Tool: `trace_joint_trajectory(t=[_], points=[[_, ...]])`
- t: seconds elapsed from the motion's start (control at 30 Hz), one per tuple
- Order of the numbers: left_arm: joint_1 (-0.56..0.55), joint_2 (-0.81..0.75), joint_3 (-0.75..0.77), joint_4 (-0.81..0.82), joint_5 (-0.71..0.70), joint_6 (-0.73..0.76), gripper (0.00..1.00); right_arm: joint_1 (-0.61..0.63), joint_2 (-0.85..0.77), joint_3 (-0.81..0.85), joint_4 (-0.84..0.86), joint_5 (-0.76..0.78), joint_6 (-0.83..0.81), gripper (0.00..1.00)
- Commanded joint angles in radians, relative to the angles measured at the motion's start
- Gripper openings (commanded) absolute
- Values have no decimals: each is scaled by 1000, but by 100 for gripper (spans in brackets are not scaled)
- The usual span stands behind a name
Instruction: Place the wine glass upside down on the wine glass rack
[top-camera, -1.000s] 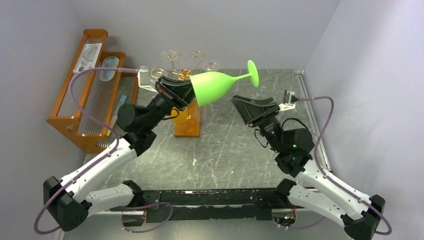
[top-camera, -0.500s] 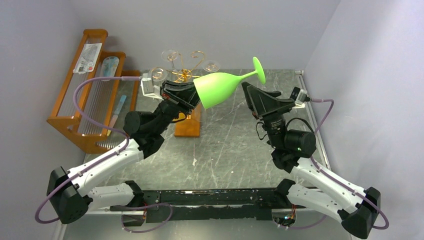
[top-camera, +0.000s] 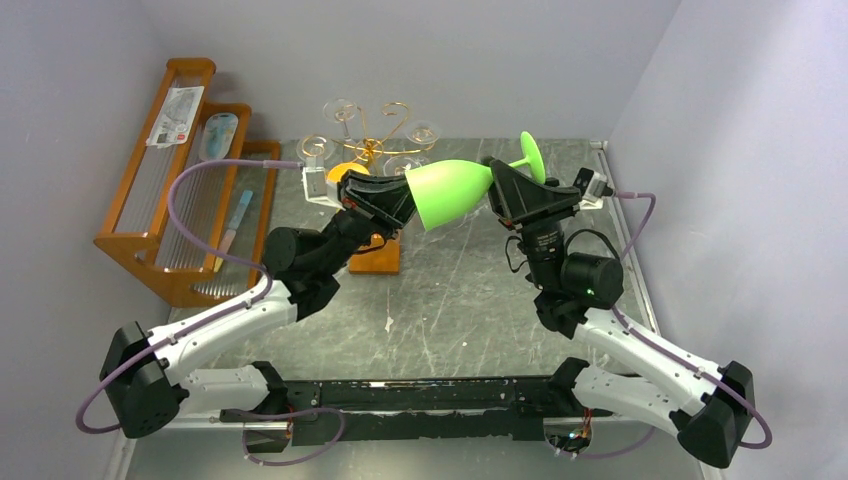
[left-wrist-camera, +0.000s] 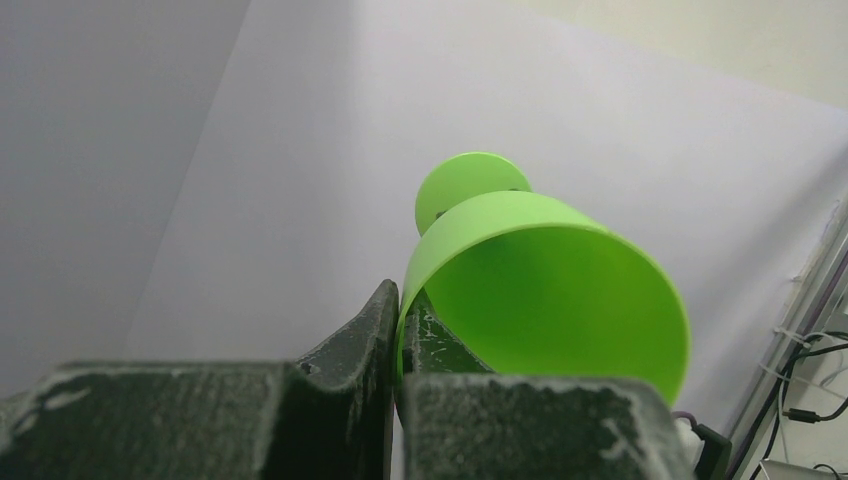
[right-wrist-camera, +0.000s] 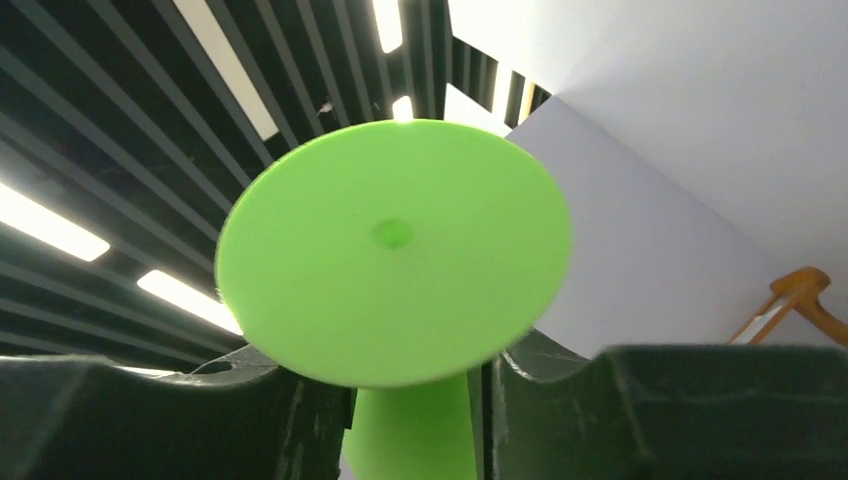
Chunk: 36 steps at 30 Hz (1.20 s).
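Two fingers of the left gripper (left-wrist-camera: 398, 300) are being pressed shut on the rim of the green wine glass (top-camera: 450, 193), which is being held sideways in the air. Its stem is being straddled by the right gripper (right-wrist-camera: 415, 375); whether it is being squeezed cannot be told. The wine glass rack (top-camera: 372, 148) is sitting at the glass's 10 o'clock.

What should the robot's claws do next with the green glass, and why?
Probably close the right claw on the stem of the wine glass. The stem sits between its fingers with a small gap, while the left claw pinches the rim.
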Motion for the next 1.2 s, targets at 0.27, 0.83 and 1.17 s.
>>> trace_joint_trajectory(t=[0.27, 0.83, 1.17], points=[[-19, -29, -41, 55, 0, 40, 14, 4, -11, 26, -22, 44, 0, 1], [-20, -341, -23, -842, -69, 66, 88, 3, -319, 14, -607, -70, -603, 0], [-19, -315, 84, -931, 109, 14, 96, 3, -356, -6, -931, -290, -1062, 0]])
